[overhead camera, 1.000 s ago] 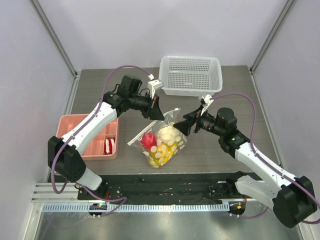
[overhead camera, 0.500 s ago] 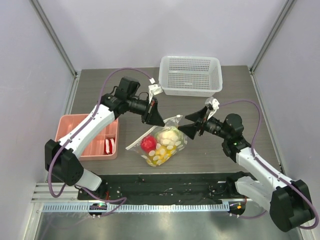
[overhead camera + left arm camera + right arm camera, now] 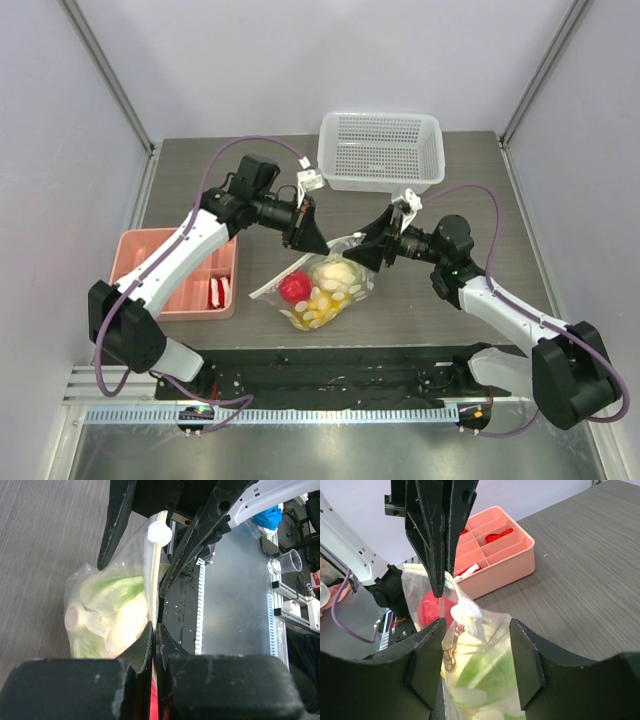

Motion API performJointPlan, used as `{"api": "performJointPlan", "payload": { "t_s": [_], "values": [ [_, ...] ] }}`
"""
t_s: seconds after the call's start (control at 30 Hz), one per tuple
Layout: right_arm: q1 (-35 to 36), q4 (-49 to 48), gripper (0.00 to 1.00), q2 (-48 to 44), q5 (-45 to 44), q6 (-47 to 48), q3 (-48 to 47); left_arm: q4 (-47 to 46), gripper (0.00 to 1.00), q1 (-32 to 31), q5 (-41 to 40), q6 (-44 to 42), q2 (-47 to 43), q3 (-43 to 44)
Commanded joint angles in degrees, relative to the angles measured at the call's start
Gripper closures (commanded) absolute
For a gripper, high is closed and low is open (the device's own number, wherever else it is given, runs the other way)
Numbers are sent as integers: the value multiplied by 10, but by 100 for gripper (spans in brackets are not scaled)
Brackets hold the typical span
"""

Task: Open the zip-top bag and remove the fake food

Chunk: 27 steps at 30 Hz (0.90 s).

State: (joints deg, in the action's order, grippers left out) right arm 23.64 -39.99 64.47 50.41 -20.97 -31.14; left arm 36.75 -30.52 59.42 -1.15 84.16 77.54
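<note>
While left fingers [image 3: 142,652] pinch the zip-top bag [image 3: 330,285], right fingers [image 3: 427,652] flank its slider [image 3: 465,611].

Right pincer [image 3: 372,250] backed off, then came back in to zip-top bag [image 3: 325,285]. Jaws narrowed, one either side of the white slider [image 3: 465,611]. Bag shifted slightly toward left pincer [image 3: 312,240].

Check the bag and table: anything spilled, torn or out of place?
Nothing stands out. The bag looks intact, the food all inside it, its top edge pinched by the left gripper, with the right gripper open astride the zipper tab. The basket and tray sit level.
</note>
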Motion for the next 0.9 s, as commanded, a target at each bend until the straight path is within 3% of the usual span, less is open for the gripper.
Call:
{"api": "performJointPlan", "payload": {
  "t_s": [0.0,0.1,0.17,0.2,0.27,0.4,0.47,0.5,0.53,0.57,0.67,0.77,0.87],
  "values": [
    [4,-45,43,14,22,1,-30,-9,100,-8,15,-2,-23,2],
    [3,-52,54,24,33,-1,-27,-4,100,-9,9,-3,-21,3],
    [4,-64,72,26,33,-6,-17,-8,100,-9,3,-3,-26,0],
    [4,-97,76,26,29,-17,0,-10,100,-9,-7,-3,-28,-1],
    [4,-126,78,30,29,-39,10,-17,100,-9,-20,4,-30,-4],
    [4,-92,83,13,15,-27,5,-13,100,-9,-39,7,-25,2],
    [4,-65,98,1,-6,-14,5,-15,100,-9,-50,8,-27,2],
    [4,-55,99,-7,-8,-11,5,-18,100,-9,-61,9,-32,2],
    [4,-48,99,-9,-10,-7,3,-23,96,-9,-111,31,-36,1],
    [4,-40,99,-10,-13,-8,2,-39,68,-9,-133,42,-40,0],
    [4,-34,99,-1,-11,-13,-4,-98,37,-11,-163,112,-65,-9],
    [4,-53,99,12,7,-28,-8,-203,35,-24,-175,177,-82,-16],
    [4,-53,99,22,16,-43,-13,-225,48,-30,-189,200,-62,8]
  ]
}}
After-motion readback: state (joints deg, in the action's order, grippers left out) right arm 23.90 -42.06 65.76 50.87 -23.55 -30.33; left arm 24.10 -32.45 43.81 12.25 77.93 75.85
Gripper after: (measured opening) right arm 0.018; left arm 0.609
